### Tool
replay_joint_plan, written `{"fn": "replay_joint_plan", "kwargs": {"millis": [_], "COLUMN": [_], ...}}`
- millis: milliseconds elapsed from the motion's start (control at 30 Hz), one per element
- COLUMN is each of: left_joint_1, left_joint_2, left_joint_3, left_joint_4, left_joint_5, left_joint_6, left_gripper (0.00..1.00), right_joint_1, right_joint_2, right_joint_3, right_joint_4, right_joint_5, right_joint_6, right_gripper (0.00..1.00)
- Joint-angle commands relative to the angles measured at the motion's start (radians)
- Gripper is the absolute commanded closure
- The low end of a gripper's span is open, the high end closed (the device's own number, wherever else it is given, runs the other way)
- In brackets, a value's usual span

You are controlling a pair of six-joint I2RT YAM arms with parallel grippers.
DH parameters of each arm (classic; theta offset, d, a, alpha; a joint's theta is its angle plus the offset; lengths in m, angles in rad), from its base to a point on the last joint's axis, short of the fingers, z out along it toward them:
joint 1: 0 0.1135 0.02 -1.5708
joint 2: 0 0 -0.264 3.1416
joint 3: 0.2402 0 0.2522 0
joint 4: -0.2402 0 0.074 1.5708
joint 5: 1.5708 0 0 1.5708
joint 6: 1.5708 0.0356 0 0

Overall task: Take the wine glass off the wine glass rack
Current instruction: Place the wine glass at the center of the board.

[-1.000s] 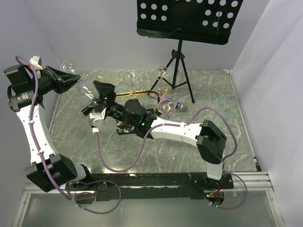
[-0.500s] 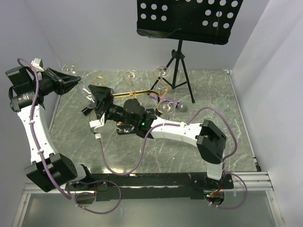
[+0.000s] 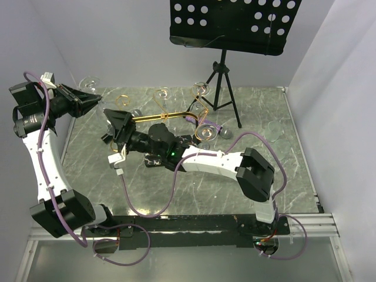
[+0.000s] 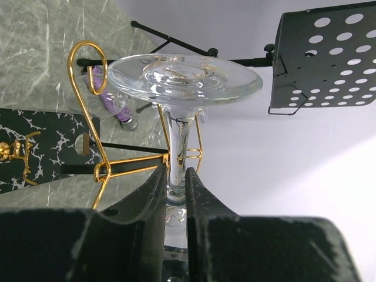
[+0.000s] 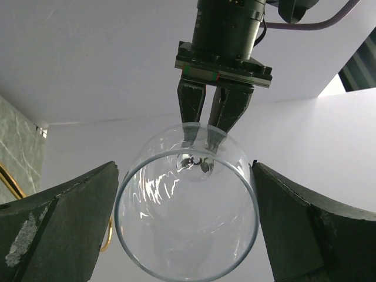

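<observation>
The wine glass is clear, and my left gripper is shut on its stem. In the top view my left gripper holds the glass at the far left, left of the gold wine glass rack. The rack's black veined base shows in the left wrist view. My right gripper is open, with one finger on each side of the glass bowl and a gap on both sides. In the right wrist view the bowl's mouth faces the camera, and my left gripper's fingertips pinch the stem behind it.
Other glasses hang on the rack's arms, one low by the base. A black tripod music stand stands at the back. A purple-handled object lies beside the rack. White walls enclose the marbled table.
My right gripper has moved left, and its open fingers now flank the glass bowl. My left gripper has shifted only slightly, still shut on the stem.
</observation>
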Motion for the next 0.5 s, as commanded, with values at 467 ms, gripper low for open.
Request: {"fn": "replay_joint_plan", "kwargs": {"millis": [467], "left_joint_1": [-0.008], "left_joint_2": [-0.014], "left_joint_3": [0.04], "left_joint_4": [0.044], "left_joint_5": [0.022], "left_joint_6": [-0.035], "left_gripper": [0.99], "right_joint_1": [-0.014], "right_joint_2": [-0.022], "right_joint_3": [0.003], "right_joint_4": [0.088], "right_joint_5": [0.037], "right_joint_6": [-0.008], "right_gripper": [0.13]}}
